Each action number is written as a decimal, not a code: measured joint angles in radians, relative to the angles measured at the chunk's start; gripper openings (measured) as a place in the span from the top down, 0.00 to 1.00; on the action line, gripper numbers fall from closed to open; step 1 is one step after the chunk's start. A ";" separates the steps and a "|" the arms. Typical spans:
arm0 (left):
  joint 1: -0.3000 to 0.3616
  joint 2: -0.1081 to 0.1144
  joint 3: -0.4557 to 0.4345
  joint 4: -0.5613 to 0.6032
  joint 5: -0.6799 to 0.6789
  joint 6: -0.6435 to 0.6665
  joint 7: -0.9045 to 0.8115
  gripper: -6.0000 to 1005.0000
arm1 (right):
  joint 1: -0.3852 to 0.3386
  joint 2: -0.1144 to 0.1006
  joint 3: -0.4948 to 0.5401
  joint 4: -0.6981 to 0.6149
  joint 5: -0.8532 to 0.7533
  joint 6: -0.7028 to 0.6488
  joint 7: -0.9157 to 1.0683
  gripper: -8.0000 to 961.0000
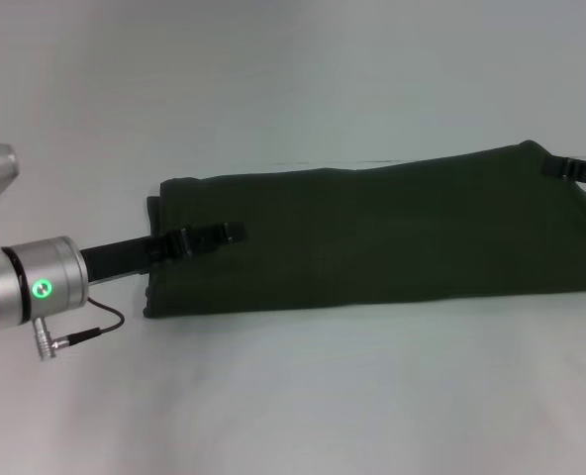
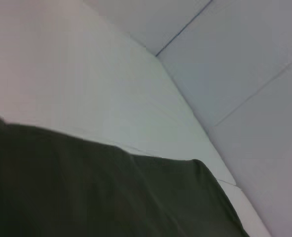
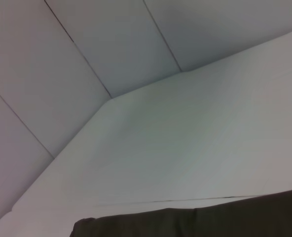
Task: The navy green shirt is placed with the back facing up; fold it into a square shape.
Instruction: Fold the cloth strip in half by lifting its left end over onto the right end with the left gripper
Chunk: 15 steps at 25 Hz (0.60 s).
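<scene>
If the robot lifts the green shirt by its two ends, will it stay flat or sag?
The shirt is probably floppy: its folded band already droops unevenly on the table. The middle would likely sag between the left gripper and right gripper. It seems light.

The left arm reaches in low from the left edge of the tabletop, its silver wrist showing a green light and a loose cable. Its black left end effector (image 1: 209,237) lies nearly level, pointing right. The right end effector (image 1: 575,170) shows only partly, black, at the far right edge of the head view.
</scene>
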 joint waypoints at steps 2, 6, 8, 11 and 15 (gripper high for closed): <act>0.003 0.001 -0.012 0.006 0.015 0.010 -0.041 0.36 | 0.000 0.000 0.000 0.000 0.000 -0.001 0.000 0.19; 0.005 0.003 -0.024 0.008 0.071 0.022 -0.129 0.35 | 0.000 -0.004 0.000 -0.001 -0.001 -0.001 0.005 0.19; 0.005 0.003 -0.035 0.008 0.103 0.025 -0.174 0.35 | 0.003 -0.007 -0.001 -0.002 -0.004 0.000 0.012 0.19; 0.007 0.004 -0.056 -0.003 0.118 0.024 -0.221 0.35 | 0.008 -0.008 -0.002 -0.002 -0.016 0.002 0.016 0.19; 0.011 0.006 -0.079 -0.007 0.160 0.016 -0.290 0.35 | 0.018 -0.010 -0.002 -0.002 -0.029 0.004 0.017 0.19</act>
